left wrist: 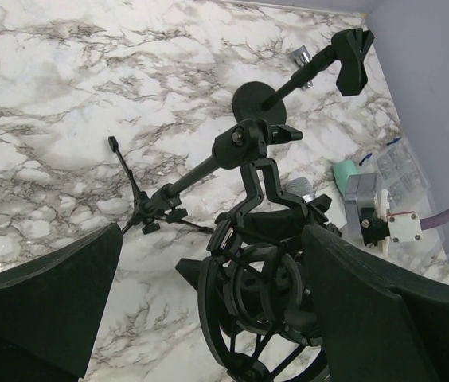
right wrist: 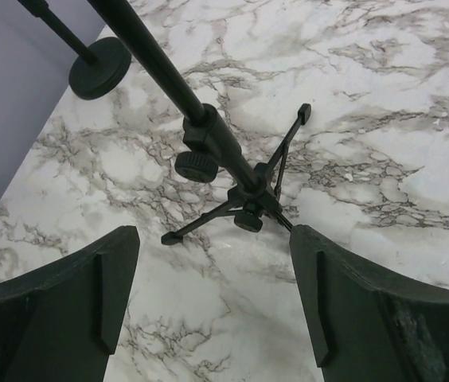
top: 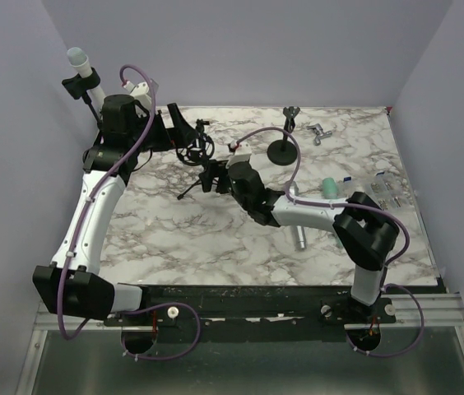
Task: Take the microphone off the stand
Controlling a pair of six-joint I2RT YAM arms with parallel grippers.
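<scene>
A white microphone with a grey head (top: 81, 62) sits tilted in a black clip (top: 73, 85) at the far left, behind my left arm; its stand is mostly hidden. A small black tripod stand (top: 197, 186) carries a black ring shock mount (top: 195, 152). My left gripper (top: 187, 134) is open, and in the left wrist view (left wrist: 212, 235) its jaws stand on either side of the shock mount (left wrist: 248, 294) without closing on it. My right gripper (top: 215, 178) is open and empty, well above the table beside the tripod stand's pole.
A second stand with a round base (top: 280, 153) and an empty clip (top: 291, 112) stands at the back centre. A grey cylinder (top: 299, 239) lies under my right arm. A green object (top: 331, 188) and clear boxes (top: 388, 191) lie at the right. Walls enclose the table.
</scene>
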